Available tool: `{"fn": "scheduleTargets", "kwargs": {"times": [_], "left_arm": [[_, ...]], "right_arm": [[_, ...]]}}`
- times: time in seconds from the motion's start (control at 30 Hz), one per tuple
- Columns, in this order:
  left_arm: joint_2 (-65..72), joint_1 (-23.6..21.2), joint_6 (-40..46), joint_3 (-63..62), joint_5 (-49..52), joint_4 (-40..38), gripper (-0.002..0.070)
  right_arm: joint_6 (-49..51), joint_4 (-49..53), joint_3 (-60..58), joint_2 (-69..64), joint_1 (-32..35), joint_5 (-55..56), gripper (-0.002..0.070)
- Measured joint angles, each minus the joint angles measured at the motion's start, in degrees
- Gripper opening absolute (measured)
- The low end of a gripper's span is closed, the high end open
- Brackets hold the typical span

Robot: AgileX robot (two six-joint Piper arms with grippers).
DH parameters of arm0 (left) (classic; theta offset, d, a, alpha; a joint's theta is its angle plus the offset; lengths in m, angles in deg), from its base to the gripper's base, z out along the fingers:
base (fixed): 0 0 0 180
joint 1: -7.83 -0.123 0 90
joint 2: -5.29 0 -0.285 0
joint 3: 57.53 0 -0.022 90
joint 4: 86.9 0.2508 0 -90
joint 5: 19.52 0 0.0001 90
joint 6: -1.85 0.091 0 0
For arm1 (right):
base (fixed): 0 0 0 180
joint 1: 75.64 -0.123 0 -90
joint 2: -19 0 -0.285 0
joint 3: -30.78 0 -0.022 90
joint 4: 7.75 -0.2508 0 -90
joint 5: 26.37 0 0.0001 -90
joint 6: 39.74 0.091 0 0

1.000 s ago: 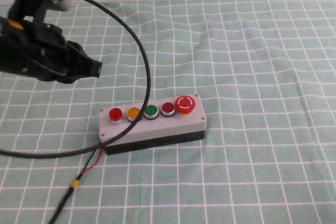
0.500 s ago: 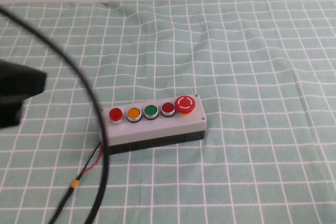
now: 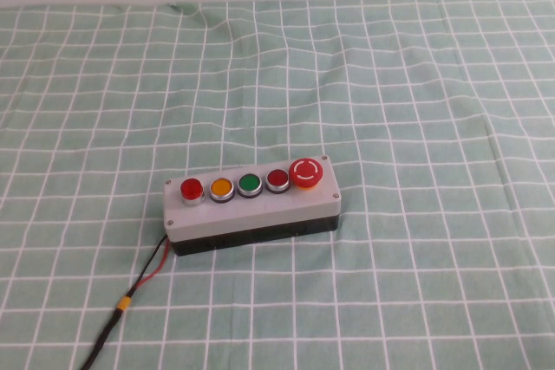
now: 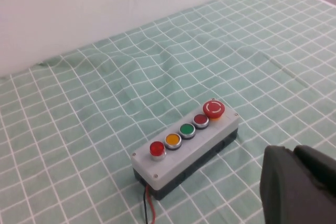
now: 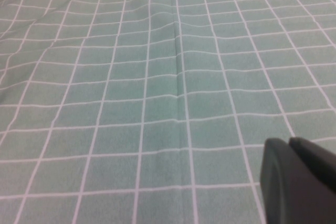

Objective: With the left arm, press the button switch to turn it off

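Small round bright-red button switch (image 3: 191,189) at the left end of the grey five-button box (image 3: 251,210) on the green checked surface (image 3: 416,84), seemingly lit, untouched; left pincer (image 4: 302,184) well apart, right pincer (image 5: 299,179) parked, openings impossible to tell; pressing apparently left.

Our left gripper (image 4: 300,184) shows only as a dark tip in its wrist view; our right gripper (image 5: 299,179) likewise, both outside the high view.
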Motion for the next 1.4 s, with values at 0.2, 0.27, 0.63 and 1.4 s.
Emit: {"fn": "scheduleTargets", "kwargs": {"times": [0.2, 0.27, 0.63, 1.4], "left_arm": [[-1.6, 0.0, -0.1, 0.0, 3.6, -0.1, -0.0003], [-1.6, 0.0, -0.1, 0.0, 4.1, 0.0, -0.0003], [-1.6, 0.0, -0.1, 2.0, -3.1, 0.2, -0.0003], [-27.5, -0.1, -25.8, 67.2, -52.6, 17.2, -0.0003]], "right_arm": [[0.0, 0.0, 0.0, 0.0, 0.0, 0.0, -0.0018], [0.0, 0.0, 0.0, 0.0, 0.0, 0.0, -0.0018], [0.0, 0.0, 0.0, 0.0, 0.0, 0.0, -0.0018], [0.0, 0.0, 0.0, 0.0, 0.0, 0.0, -0.0018]]}}
